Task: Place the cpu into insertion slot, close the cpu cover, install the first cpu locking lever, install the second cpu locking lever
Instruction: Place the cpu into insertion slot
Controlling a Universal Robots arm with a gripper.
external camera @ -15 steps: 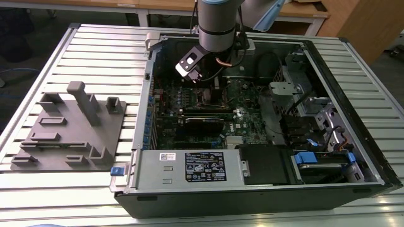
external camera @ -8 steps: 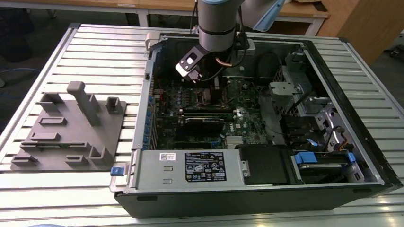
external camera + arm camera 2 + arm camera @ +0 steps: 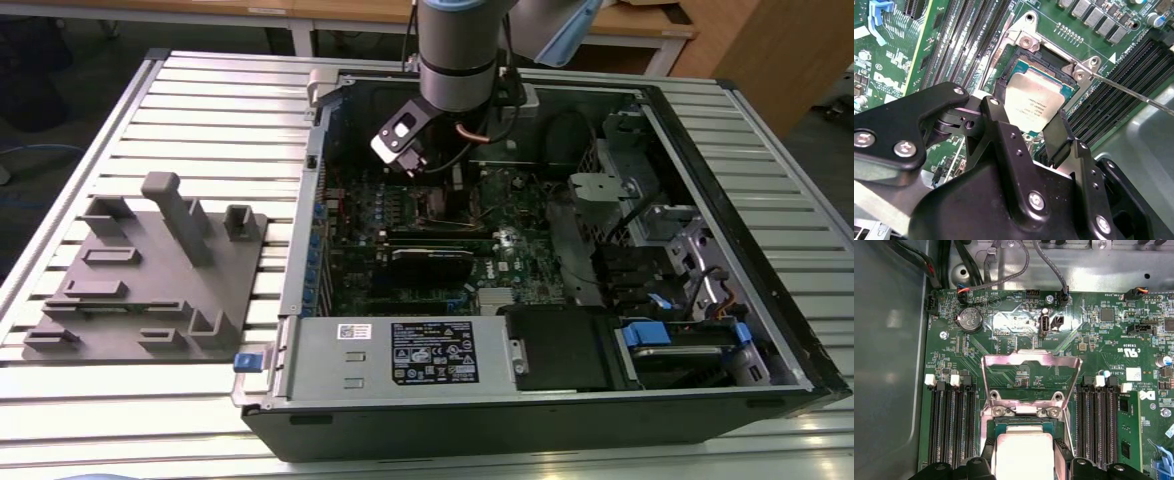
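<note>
Two black fingers (image 3: 1001, 130) of the gripper (image 3: 1026, 117) are closed partway against opposite edges of the flat, square, silver-grey cpu (image 3: 1033, 102), clamping it. The cpu lies over the square, silver-rimmed insertion slot (image 3: 1041, 65) near the middle of the green motherboard (image 3: 1004, 355), between the banks of long black memory slots (image 3: 951, 425). Whether it is fully seated cannot be told. The thin, silver, windowed cpu cover (image 3: 1029, 359) stands raised open at one edge of the slot.

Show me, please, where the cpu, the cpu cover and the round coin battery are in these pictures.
cpu (image 3: 1034, 102): second wrist view, centre of its silver top.
cpu cover (image 3: 1034, 359): first wrist view, outer bar of its open frame.
coin battery (image 3: 969, 319): first wrist view, centre of its face.
</note>
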